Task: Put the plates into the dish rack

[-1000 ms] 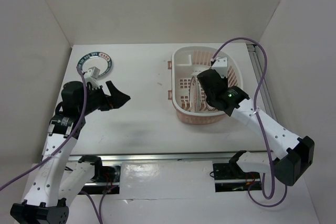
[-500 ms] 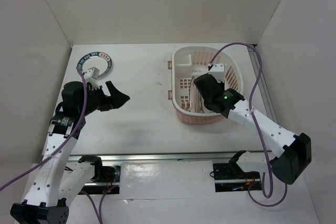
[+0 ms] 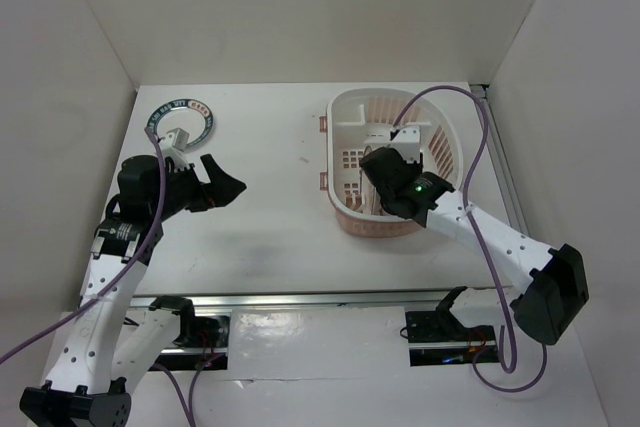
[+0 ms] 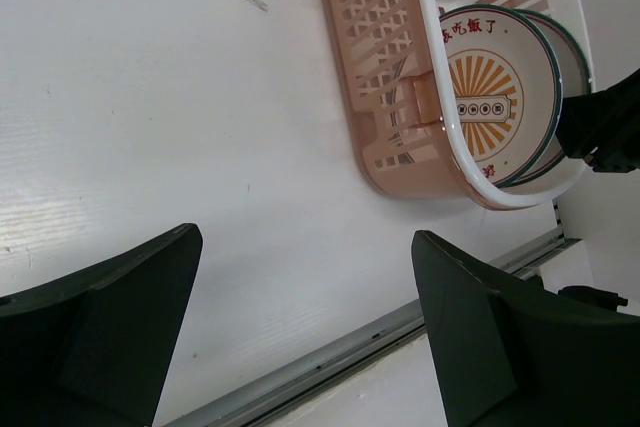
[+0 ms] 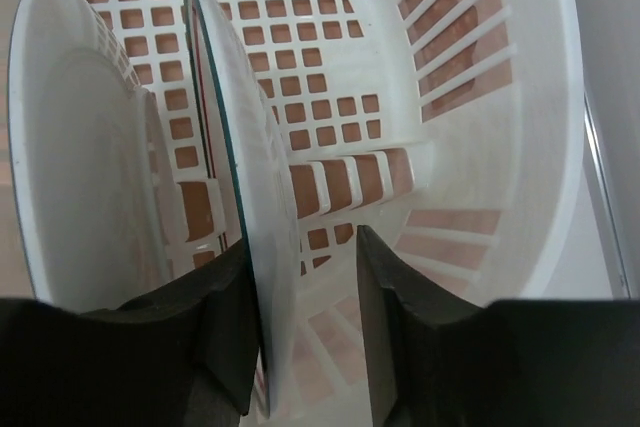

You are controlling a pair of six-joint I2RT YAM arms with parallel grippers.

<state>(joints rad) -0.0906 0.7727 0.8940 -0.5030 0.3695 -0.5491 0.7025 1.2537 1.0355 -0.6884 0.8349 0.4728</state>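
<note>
Top view first: the right arm has slid a bit further left inside the dish rack (image 3: 345, 107) compared to a second ago, and its elbow has swung in too. The right pincer (image 3: 372, 179) is down among the standing plates, and I can't tell its grip from up here. The left arm hasn't budged. The left pincer (image 3: 225, 182) is spread wide and hanging over the surface (image 3: 280, 147), with the red-motif plate (image 3: 200, 112) lying flat just behind it at the far left corner.

Left wrist cam: left pincer (image 4: 305, 247) is wide open with nothing in it. Across the surface sits the dish rack (image 4: 370, 47), with the orange sunburst plate (image 4: 490, 87) on edge inside it and the green-rimmed plate (image 4: 570, 57) right behind. The right pincer (image 4: 610, 122) pokes in at the edge.

Right wrist cam: right pincer (image 5: 300, 247) straddles the green-rimmed plate (image 5: 250, 147), which stands upright in the dish rack (image 5: 500, 147). One finger is against the plate and the other stands off with a visible gap, so it's not clamped. The sunburst plate (image 5: 80, 147) stands just beside it.
</note>
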